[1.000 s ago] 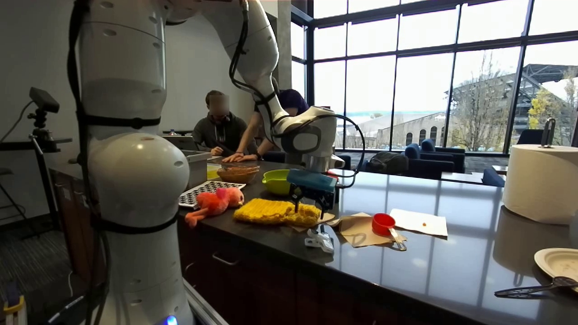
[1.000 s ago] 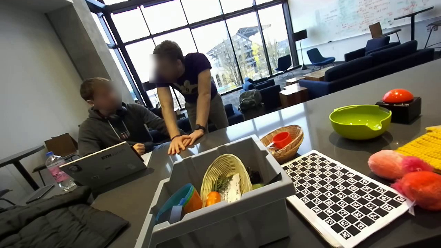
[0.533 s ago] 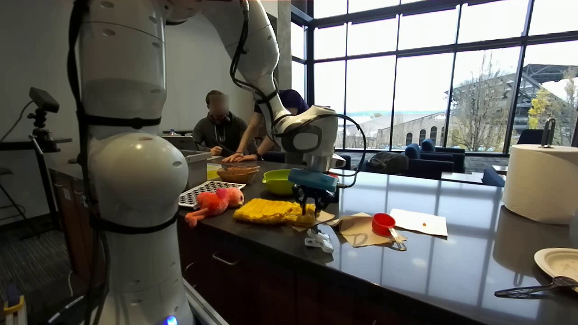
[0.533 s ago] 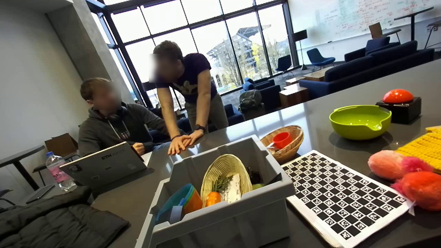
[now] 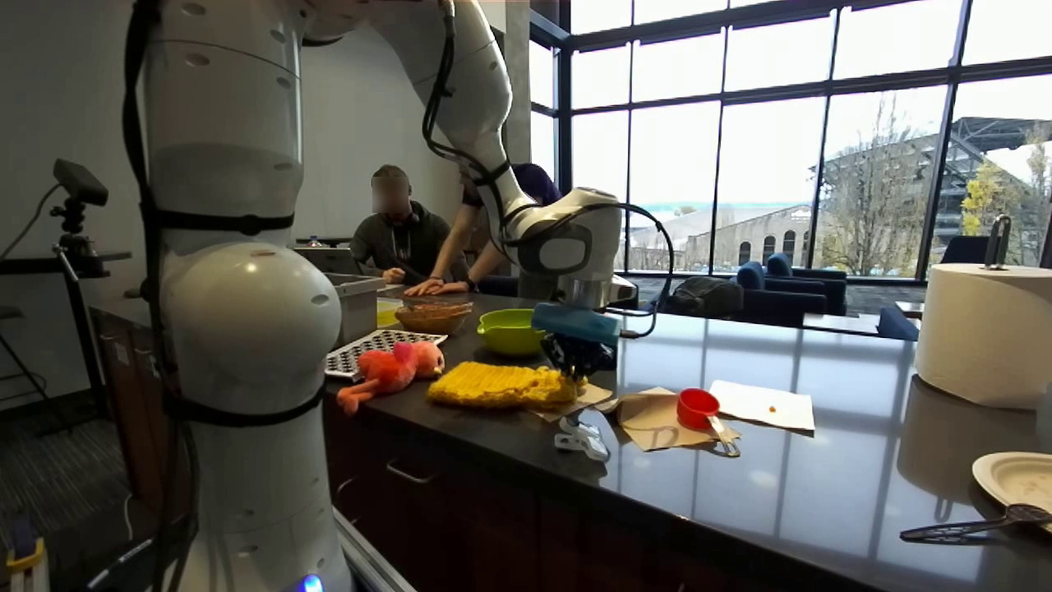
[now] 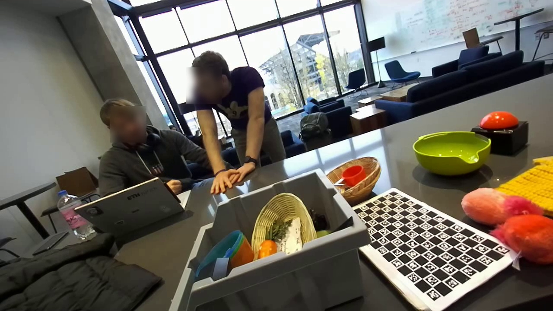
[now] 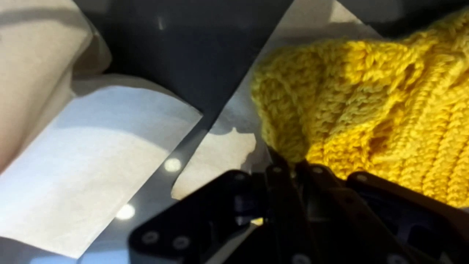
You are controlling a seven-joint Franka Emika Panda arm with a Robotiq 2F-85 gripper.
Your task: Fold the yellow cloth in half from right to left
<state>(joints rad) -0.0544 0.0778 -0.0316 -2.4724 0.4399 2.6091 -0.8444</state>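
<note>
The yellow cloth [image 5: 497,386] lies on the dark counter. It is a thick knitted piece, and its end near the gripper is bunched and slightly raised. In an exterior view only part of the yellow cloth [image 6: 533,185] shows at the right border. My gripper [image 5: 577,374] is at the cloth's right end in an exterior view. Seen from the wrist, the gripper [image 7: 295,167] is shut with a pinched fold of the yellow cloth [image 7: 366,110] between its fingertips. The very tips are dark and partly covered by the cloth.
Brown paper [image 5: 649,419], a red measuring cup [image 5: 698,409] and a white clip [image 5: 582,438] lie right of the cloth. A pink plush toy [image 5: 394,367] sits left of it, a green bowl [image 5: 508,331] behind. Two people are at the counter's far side.
The gripper's fingers have come together on the cloth's right end, and the gripper has moved slightly up and right in the exterior view. The cloth's end is now bunched. A seated person's head turned.
</note>
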